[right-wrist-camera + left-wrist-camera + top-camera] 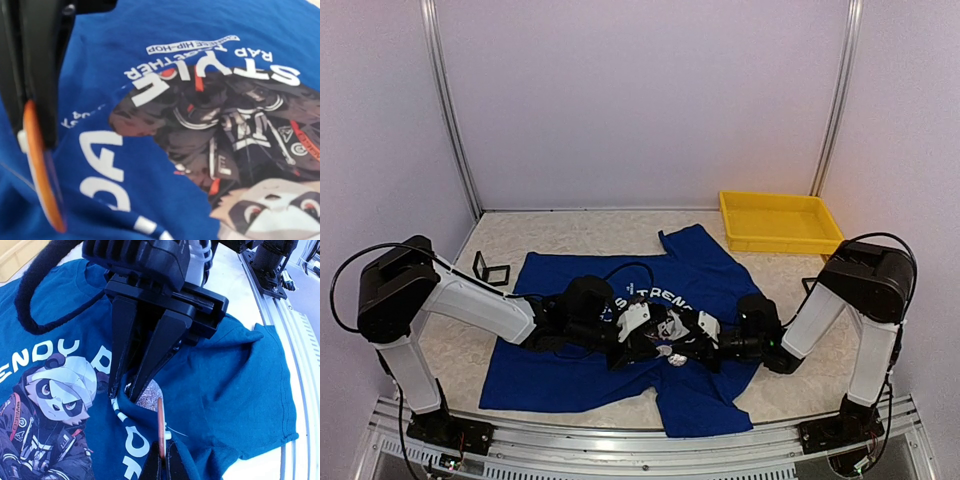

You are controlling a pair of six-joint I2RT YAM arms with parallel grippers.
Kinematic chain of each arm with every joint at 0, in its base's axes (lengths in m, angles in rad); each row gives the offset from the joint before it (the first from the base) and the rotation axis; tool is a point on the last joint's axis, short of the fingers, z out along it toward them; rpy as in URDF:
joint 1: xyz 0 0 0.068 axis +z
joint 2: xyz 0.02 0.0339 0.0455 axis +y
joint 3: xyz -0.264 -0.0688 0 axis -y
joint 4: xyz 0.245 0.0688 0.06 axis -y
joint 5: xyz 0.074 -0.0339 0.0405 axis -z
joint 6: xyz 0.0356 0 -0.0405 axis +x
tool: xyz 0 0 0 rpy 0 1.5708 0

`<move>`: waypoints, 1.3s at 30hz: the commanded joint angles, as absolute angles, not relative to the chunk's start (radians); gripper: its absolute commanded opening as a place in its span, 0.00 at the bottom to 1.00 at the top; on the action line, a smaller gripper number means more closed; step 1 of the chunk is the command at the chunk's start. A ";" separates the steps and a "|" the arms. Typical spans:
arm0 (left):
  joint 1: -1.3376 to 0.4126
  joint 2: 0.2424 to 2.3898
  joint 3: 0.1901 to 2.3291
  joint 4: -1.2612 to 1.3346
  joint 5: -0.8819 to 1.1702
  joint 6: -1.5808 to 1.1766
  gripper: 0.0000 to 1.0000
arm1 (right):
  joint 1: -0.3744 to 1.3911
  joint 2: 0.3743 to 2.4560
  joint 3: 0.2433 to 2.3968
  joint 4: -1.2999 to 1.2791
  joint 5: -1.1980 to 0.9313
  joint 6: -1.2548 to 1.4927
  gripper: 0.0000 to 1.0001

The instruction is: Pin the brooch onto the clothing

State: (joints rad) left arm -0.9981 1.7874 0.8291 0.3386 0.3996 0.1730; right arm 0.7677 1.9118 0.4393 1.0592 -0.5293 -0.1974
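Observation:
The royal-blue T-shirt (570, 375) with the panda print (60, 385) lies flat on the table. Both grippers meet over its chest. My left gripper (164, 460) is shut on the brooch (160, 420), an orange disc seen edge-on with a white clasp and a thin pin, held upright just above the cloth. The brooch also shows in the right wrist view (42, 185), under the left fingers (35, 60). My right gripper (123, 390) is slightly open at a raised fold of the shirt (240, 390) next to the brooch. Its own fingers do not show in the right wrist view.
A yellow tray (782, 220) stands at the back right. A small black stand (490, 268) sits left of the shirt. White walls close in the back and sides. A metal rail (295, 340) runs along the table's near edge.

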 commanded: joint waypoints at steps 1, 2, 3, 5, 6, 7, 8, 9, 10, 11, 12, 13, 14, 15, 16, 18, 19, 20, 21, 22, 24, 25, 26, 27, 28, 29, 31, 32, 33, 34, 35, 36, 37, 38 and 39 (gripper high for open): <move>-1.000 1.756 0.838 0.336 0.430 0.175 0.00 | 0.751 1.900 0.442 0.880 -0.494 -0.233 0.15; -1.000 1.753 0.838 0.336 0.425 0.173 0.00 | 0.751 1.888 0.439 0.873 -0.508 -0.244 0.17; -0.999 1.753 0.839 0.333 0.412 0.170 0.00 | 0.750 1.872 0.431 0.876 -0.530 -0.255 0.20; -0.995 1.761 0.842 0.327 0.398 0.167 0.00 | 0.750 1.823 0.406 0.908 -0.583 -0.269 0.28; -0.993 1.764 0.842 0.328 0.395 0.164 0.00 | 0.749 1.802 0.398 0.926 -0.615 -0.268 0.34; -0.991 1.767 0.840 0.331 0.396 0.161 0.00 | 0.749 1.786 0.398 0.940 -0.648 -0.262 0.40; -0.990 1.766 0.840 0.333 0.397 0.161 0.00 | 0.749 1.781 0.404 0.950 -0.686 -0.248 0.45; -0.990 1.765 0.839 0.337 0.400 0.162 0.00 | 0.751 1.783 0.417 0.959 -0.717 -0.229 0.52; -0.991 1.763 0.837 0.342 0.402 0.163 0.00 | 0.752 1.794 0.433 0.968 -0.740 -0.203 0.62; -0.990 1.760 0.834 0.344 0.403 0.163 0.00 | 0.752 1.810 0.449 0.973 -0.752 -0.189 0.67; -0.990 1.756 0.834 0.346 0.402 0.164 0.00 | 0.754 1.828 0.462 0.983 -0.754 -0.180 0.68; -0.989 1.754 0.831 0.348 0.401 0.165 0.00 | 0.758 1.848 0.471 0.998 -0.752 -0.176 0.69; -0.989 1.752 0.831 0.348 0.399 0.166 0.00 | 0.761 1.860 0.476 1.018 -0.756 -0.173 0.68; -0.989 1.751 0.830 0.348 0.399 0.166 0.00 | 0.766 1.870 0.478 1.040 -0.762 -0.171 0.68; -0.989 1.750 0.829 0.349 0.399 0.166 0.00 | 0.772 1.877 0.480 1.056 -0.764 -0.168 0.67; -0.989 1.753 0.830 0.351 0.405 0.166 0.00 | 0.781 1.894 0.496 1.061 -0.762 -0.161 0.63; -0.989 1.753 0.829 0.353 0.406 0.166 0.00 | 0.784 1.902 0.511 1.054 -0.763 -0.156 0.60; -0.989 1.754 0.829 0.355 0.408 0.165 0.00 | 0.787 1.912 0.520 1.050 -0.768 -0.151 0.59; -0.989 1.755 0.830 0.357 0.407 0.164 0.00 | 0.789 1.919 0.526 1.049 -0.775 -0.147 0.58; -0.989 1.756 0.829 0.357 0.408 0.165 0.00 | 0.791 1.925 0.531 1.052 -0.779 -0.146 0.57; -0.989 1.757 0.830 0.357 0.407 0.165 0.00 | 0.797 1.936 0.533 1.062 -0.779 -0.142 0.54; -0.989 1.756 0.828 0.357 0.407 0.164 0.00 | 0.798 1.943 0.536 1.066 -0.779 -0.138 0.53; -0.989 1.754 0.826 0.357 0.407 0.165 0.00 | 0.800 1.949 0.540 1.069 -0.778 -0.135 0.51; -0.989 1.754 0.826 0.357 0.407 0.166 0.00 | 0.800 1.954 0.545 1.068 -0.778 -0.131 0.49; -0.989 1.753 0.826 0.357 0.407 0.165 0.00 | 0.800 1.958 0.548 1.068 -0.775 -0.128 0.45; -0.989 1.753 0.826 0.356 0.408 0.167 0.00 | 0.800 1.960 0.549 1.074 -0.772 -0.127 0.41; -0.989 1.752 0.823 0.357 0.413 0.169 0.00 | 0.801 1.959 0.549 1.086 -0.768 -0.119 0.31; -0.990 1.753 0.822 0.357 0.416 0.171 0.00 | 0.801 1.961 0.552 1.083 -0.765 -0.115 0.26; -0.992 1.753 0.822 0.355 0.417 0.174 0.00 | 0.800 1.963 0.560 1.070 -0.762 -0.108 0.24; -0.994 1.753 0.822 0.352 0.413 0.179 0.00 | 0.798 1.964 0.572 1.042 -0.761 -0.102 0.23; -0.998 1.753 0.823 0.346 0.408 0.186 0.00 | 0.796 1.965 0.585 1.015 -0.763 -0.097 0.22; -1.001 1.753 0.823 0.343 0.404 0.196 0.00 | 0.794 1.965 0.593 0.997 -0.763 -0.092 0.21; -1.004 1.751 0.820 0.342 0.401 0.202 0.00 | 0.792 1.964 0.598 0.986 -0.761 -0.087 0.20; -1.006 1.750 0.821 0.343 0.403 0.204 0.00 | 0.790 1.962 0.600 0.978 -0.760 -0.085 0.19; -1.007 1.751 0.820 0.344 0.402 0.206 0.00 | 0.788 1.964 0.605 0.969 -0.757 -0.082 0.19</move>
